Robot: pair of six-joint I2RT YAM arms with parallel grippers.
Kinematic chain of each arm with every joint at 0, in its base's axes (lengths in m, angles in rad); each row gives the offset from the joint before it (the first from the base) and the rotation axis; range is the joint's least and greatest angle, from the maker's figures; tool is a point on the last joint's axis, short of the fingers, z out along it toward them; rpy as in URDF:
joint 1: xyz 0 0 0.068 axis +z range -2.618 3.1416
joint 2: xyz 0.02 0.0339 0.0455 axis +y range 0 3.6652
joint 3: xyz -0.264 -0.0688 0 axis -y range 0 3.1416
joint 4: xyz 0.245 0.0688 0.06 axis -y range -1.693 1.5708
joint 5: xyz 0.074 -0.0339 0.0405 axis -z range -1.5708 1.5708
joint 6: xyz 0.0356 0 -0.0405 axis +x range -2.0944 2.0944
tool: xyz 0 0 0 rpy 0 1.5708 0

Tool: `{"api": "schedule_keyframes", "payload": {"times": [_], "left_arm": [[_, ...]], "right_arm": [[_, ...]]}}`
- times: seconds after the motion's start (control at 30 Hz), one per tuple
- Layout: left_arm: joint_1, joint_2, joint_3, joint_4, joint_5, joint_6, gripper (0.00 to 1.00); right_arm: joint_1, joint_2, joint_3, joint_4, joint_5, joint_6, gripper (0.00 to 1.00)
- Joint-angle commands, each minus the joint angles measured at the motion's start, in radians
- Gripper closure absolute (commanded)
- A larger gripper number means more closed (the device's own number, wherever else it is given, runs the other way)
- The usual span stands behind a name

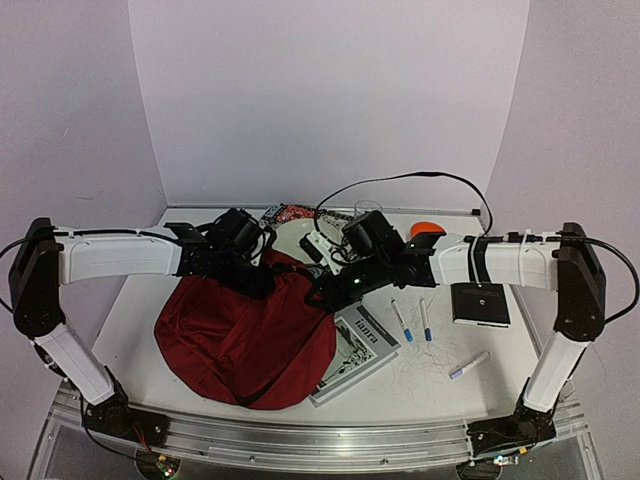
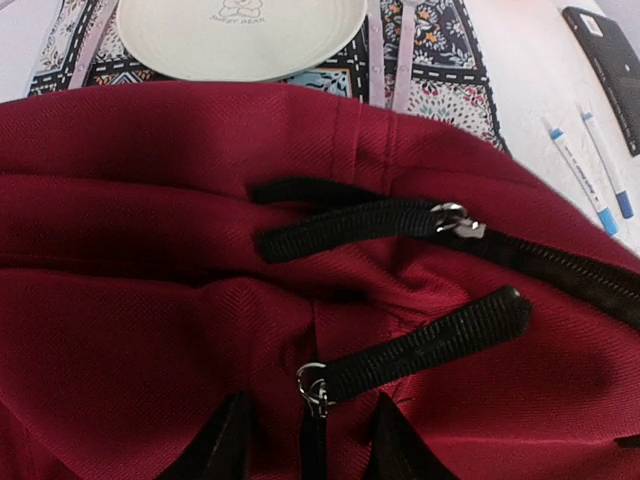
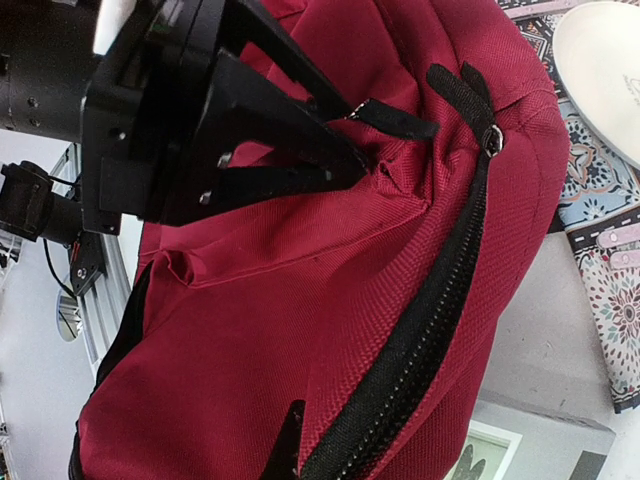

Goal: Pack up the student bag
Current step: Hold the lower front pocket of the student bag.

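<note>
The white counter [image 1: 420,385] carries the student bag [image 1: 240,340] — dark red, slumped at centre-left, with a book [image 1: 355,350] against its right edge. The left end effector [image 2: 310,425] sits over the bag's top, fingers apart, with a zipper pull [image 2: 315,385] between them. The right end effector [image 1: 325,292] is closed at the bag's right edge — whether it pinches fabric, I cannot tell.

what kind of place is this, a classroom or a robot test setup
Most likely a robot lab's test cell, not a classroom: plain walls close around a table, two arms are bolted to a metal rail at its near edge, and a student bag, markers and a book lie staged.
</note>
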Motion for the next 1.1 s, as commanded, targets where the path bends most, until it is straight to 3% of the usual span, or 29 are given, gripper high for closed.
{"api": "schedule_keyframes", "payload": {"times": [0.0,0.1,0.3,0.43,0.7,0.87,1.07], "left_arm": [[0.0,-0.02,0.035,-0.019,-0.031,0.02,0.82],[0.0,-0.052,0.026,-0.017,-0.057,0.028,1.0],[0.0,-0.154,-0.02,0.023,-0.103,0.03,1.0],[0.0,-0.243,-0.085,0.108,-0.104,0.021,1.0],[-0.001,-0.239,-0.137,0.147,-0.045,0.042,1.0],[-0.001,-0.243,-0.153,0.156,-0.031,0.053,1.0],[0.0,-0.25,-0.161,0.165,0.002,0.072,1.0]], "right_arm": [[-0.005,-0.074,-0.001,0.032,0.012,-0.016,1.0],[-0.005,-0.075,-0.01,0.031,0.014,-0.011,1.0],[-0.005,-0.077,-0.037,0.02,0.106,0.017,0.93],[-0.005,-0.08,-0.035,-0.012,0.216,0.034,0.8],[-0.005,-0.067,0.115,-0.099,0.218,-0.049,0.47],[-0.006,-0.032,0.223,-0.127,0.231,-0.095,0.44],[-0.008,0.093,0.392,-0.209,0.228,-0.147,0.49]]}}
